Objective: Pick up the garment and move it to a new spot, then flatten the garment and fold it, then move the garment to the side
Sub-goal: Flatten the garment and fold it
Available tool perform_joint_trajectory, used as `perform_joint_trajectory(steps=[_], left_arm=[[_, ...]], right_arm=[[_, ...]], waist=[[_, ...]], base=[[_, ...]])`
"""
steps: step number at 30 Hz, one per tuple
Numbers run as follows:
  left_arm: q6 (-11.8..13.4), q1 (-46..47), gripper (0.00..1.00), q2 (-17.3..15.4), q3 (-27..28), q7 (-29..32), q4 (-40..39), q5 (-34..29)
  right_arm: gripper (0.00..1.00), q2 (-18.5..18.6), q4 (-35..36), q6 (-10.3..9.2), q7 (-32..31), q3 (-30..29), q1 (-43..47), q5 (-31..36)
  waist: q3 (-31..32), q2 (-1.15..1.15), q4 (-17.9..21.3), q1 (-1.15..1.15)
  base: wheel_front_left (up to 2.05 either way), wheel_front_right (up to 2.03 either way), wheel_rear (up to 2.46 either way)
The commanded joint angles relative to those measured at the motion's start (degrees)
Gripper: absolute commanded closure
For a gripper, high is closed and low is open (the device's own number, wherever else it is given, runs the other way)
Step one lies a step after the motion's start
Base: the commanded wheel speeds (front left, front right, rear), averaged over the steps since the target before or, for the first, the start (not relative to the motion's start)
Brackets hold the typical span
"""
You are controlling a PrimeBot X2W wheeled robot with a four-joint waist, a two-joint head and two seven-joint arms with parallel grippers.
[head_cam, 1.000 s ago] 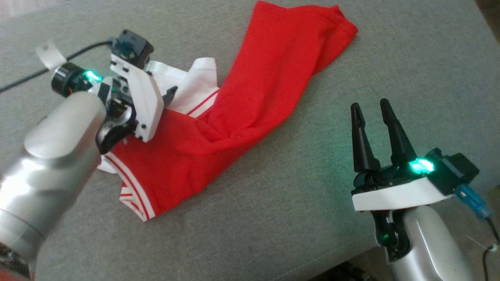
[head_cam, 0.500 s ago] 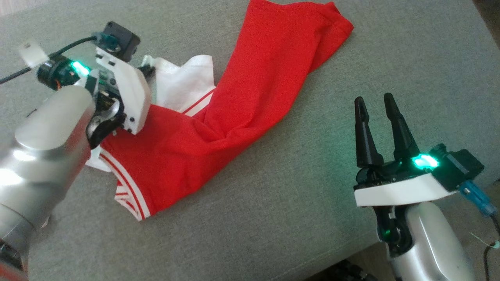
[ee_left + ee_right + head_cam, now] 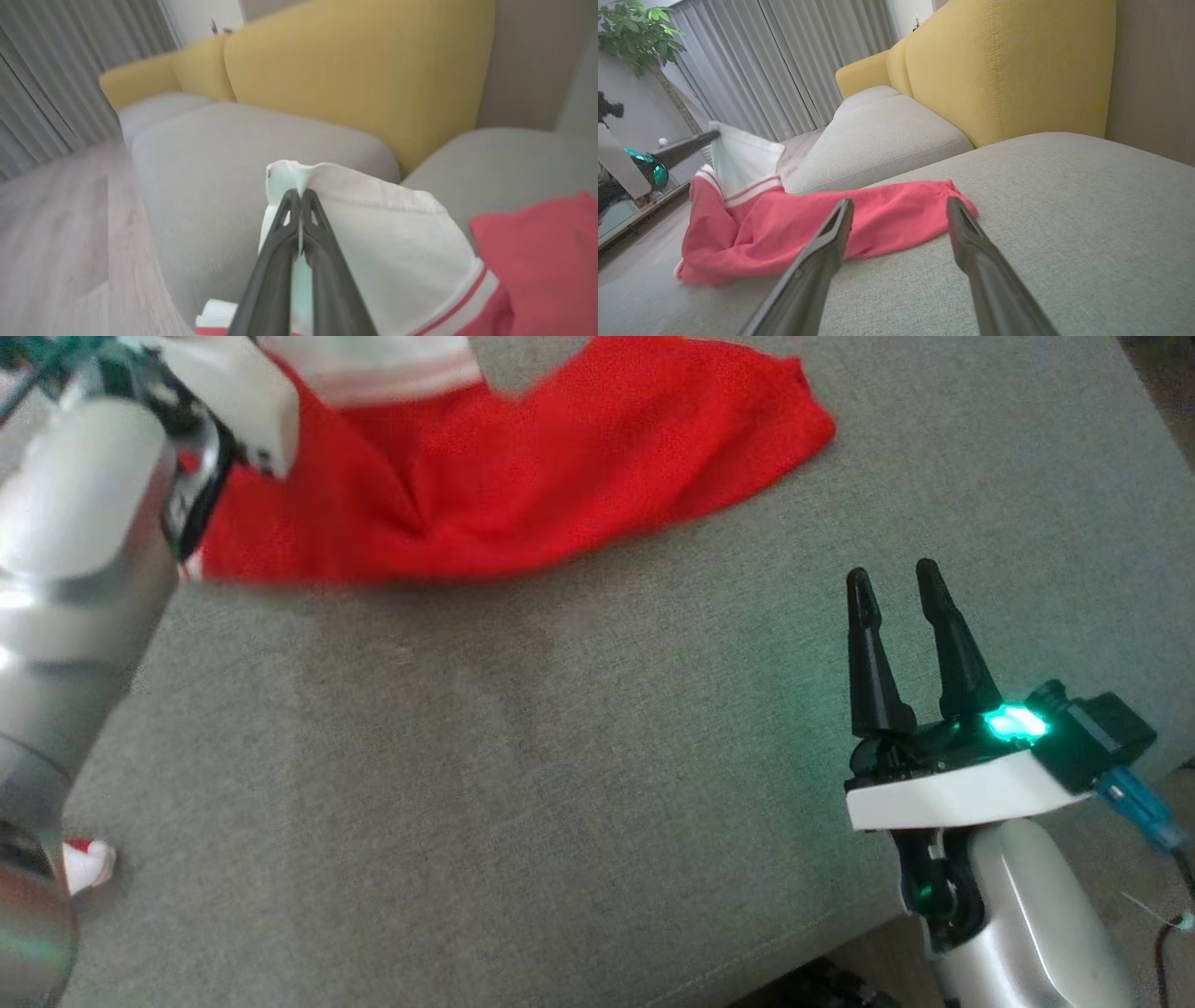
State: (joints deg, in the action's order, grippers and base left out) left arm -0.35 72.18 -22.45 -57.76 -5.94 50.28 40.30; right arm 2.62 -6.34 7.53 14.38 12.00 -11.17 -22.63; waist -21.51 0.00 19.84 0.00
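The garment [image 3: 523, 485] is red with a white, red-striped part. It hangs lifted at the far left of the grey seat, its right end still resting on the cushion. In the left wrist view my left gripper [image 3: 299, 196] is shut on the garment's white edge [image 3: 364, 224]. The right wrist view shows the garment [image 3: 822, 224] raised at its left by that gripper [image 3: 707, 137]. My right gripper [image 3: 892, 583] stands open at the near right, apart from the cloth, with nothing between its fingers [image 3: 831, 233].
I work over a grey sofa seat [image 3: 579, 765] whose front edge runs at the lower right. Yellow backrests [image 3: 1008, 70] stand behind it, with a second grey seat [image 3: 878, 135] beyond. Curtains [image 3: 784, 65] and a plant [image 3: 640, 32] show farther off.
My left gripper closed on the garment's white part and lifted it up and to the left. The cloth came off the seat's middle. The right arm has barely moved.
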Motion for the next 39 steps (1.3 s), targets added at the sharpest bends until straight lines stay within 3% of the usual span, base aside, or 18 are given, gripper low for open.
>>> perform_joint_trajectory(steps=[1, 6, 12, 18, 24, 28, 35, 39], left_arm=[[0.94, 5.52, 1.00, -0.71, 2.48, -4.17, -0.59, -1.33], [1.12, 8.78, 1.00, 1.24, 2.96, -8.60, -2.24, -4.29], [-0.48, 7.46, 1.00, 2.67, 2.84, -9.03, -7.95, -8.46], [-1.62, 0.48, 1.00, 0.60, 1.21, -9.05, -10.92, -9.20], [-0.83, -7.69, 1.00, -3.47, -1.11, -7.59, -15.72, -8.87], [-1.45, -13.71, 1.00, -5.94, -4.38, -3.75, -21.69, -8.56], [-3.74, -24.05, 1.00, -10.22, -12.63, 10.56, -34.66, -7.03], [-4.05, -28.57, 1.00, -11.30, -14.27, 17.07, -41.94, -6.16]], right_arm=[[0.00, 0.26, 1.68, -0.04, 0.62, 0.82, -1.14, -0.05], [0.00, 0.26, 1.51, -0.04, 0.62, 0.15, -0.98, 0.54], [0.00, 0.26, 1.12, -0.04, 0.62, -1.03, -0.84, 1.53], [0.00, 0.26, 0.55, -0.04, 0.62, -2.60, 0.01, 2.32], [0.00, 0.26, -0.30, -0.04, 0.62, -4.25, 2.10, 3.16], [0.00, 0.26, -0.91, -0.04, 0.62, -5.25, 3.29, 3.82], [0.00, 0.26, -1.42, -0.04, 0.62, -5.30, 4.14, 4.55], [0.00, 0.26, -1.64, -0.04, 0.62, -4.64, 4.52, 4.75]], waist=[[0.24, 0.00, -0.24, 0.00], [0.93, 0.00, -1.60, 0.00], [2.86, 0.00, -4.91, 0.00], [5.67, 0.00, -8.52, 0.00], [8.94, 0.00, -12.62, 0.00], [10.97, 0.00, -15.39, 0.00], [13.86, 0.00, -18.89, 0.00], [14.98, 0.00, -19.64, 0.00]], base=[[0.00, 0.00, 0.00], [0.00, 0.00, 0.00], [0.00, 0.00, 0.00], [0.00, 0.00, 0.00], [0.00, 0.00, 0.00], [0.00, 0.00, 0.00], [0.00, 0.00, 0.00], [0.00, 0.00, 0.00]])
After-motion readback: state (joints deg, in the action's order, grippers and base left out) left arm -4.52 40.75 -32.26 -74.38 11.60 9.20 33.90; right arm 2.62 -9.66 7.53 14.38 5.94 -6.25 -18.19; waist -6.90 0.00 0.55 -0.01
